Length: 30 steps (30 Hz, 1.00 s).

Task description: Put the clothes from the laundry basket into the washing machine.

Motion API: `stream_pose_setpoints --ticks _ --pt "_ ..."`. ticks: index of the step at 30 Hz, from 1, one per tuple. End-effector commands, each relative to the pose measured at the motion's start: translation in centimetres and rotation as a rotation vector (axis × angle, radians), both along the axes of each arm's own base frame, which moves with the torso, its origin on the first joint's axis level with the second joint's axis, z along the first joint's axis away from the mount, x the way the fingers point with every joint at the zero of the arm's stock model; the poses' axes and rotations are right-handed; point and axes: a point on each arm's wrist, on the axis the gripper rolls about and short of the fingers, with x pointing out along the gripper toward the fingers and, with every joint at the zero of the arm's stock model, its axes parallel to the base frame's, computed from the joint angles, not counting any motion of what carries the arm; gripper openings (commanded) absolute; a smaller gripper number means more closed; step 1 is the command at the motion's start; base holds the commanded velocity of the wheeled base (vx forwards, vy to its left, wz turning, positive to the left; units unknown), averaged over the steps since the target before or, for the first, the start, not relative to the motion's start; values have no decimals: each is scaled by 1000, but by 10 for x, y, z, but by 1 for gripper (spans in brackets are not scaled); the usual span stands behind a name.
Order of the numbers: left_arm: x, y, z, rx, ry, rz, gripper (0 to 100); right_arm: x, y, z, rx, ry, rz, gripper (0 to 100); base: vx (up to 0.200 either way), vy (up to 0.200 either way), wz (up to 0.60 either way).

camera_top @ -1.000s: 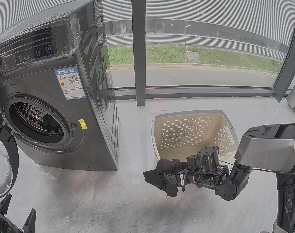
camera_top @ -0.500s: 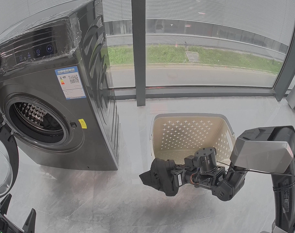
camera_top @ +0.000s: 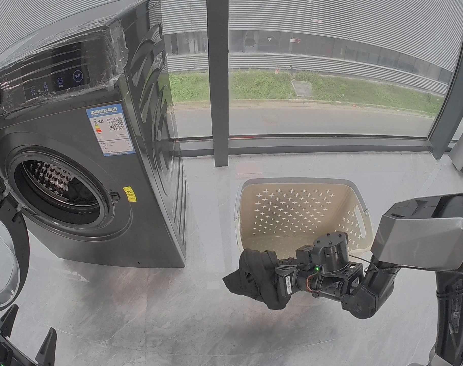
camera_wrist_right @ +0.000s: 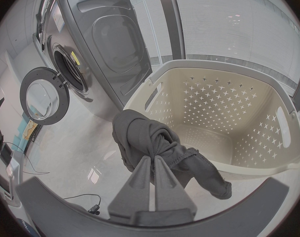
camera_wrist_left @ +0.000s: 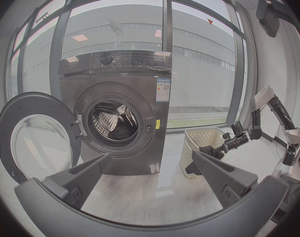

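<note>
**A thin pinch on a long carry**

The right fingers [camera_wrist_right: 166, 181] are clenching a bunched fold of the dark garment [camera_wrist_right: 141, 139], with their tips pressed together on the cloth. Most of the fabric is hanging loose past and below the tips, clear of the floor. That is the main risk: the grip is taking only a small gather, so a quick swing could be pulling the fold free and dropping the garment on the floor. The trailing end is hanging just beside the basket [camera_wrist_right: 222, 66] rim and could be snagging there as the arm is leaving.

The left fingers [camera_wrist_left: 87, 175] are standing spread and holding nothing. The washer [camera_top: 140, 143] is sitting well apart from the right fingers, with its door [camera_top: 5, 250] swung wide and dark cloth already lying in the drum [camera_top: 58, 186]. A dangling tail could be catching on the door or the drum's lip instead of going in.

Against half a second ago, the right fingers and garment are sitting slightly farther from the washer and a little lower, about where they were a second ago. The basket is sitting slightly shifted from a second ago. The left fingers are staying put.
</note>
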Motion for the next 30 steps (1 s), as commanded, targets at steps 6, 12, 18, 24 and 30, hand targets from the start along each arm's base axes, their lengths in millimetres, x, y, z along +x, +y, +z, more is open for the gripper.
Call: stream_pose_setpoints --ticks 6,12,18,24,30 --pt "0 0 -5 5 0 -3 100 -1 -7 0 8 -7 -16 0 0 0 0" --pt "0 0 -5 5 0 -3 100 -1 -6 -6 1 1 -11 100 0 0 0" --pt "0 0 -5 4 0 -4 100 4 -3 -11 4 3 -2 100 0 0 0" --pt "0 0 -5 2 0 -4 100 16 5 -16 11 -24 10 100 0 0 0" --pt "0 0 -5 1 0 -4 100 20 10 -18 20 -36 20 100 0 0 0"
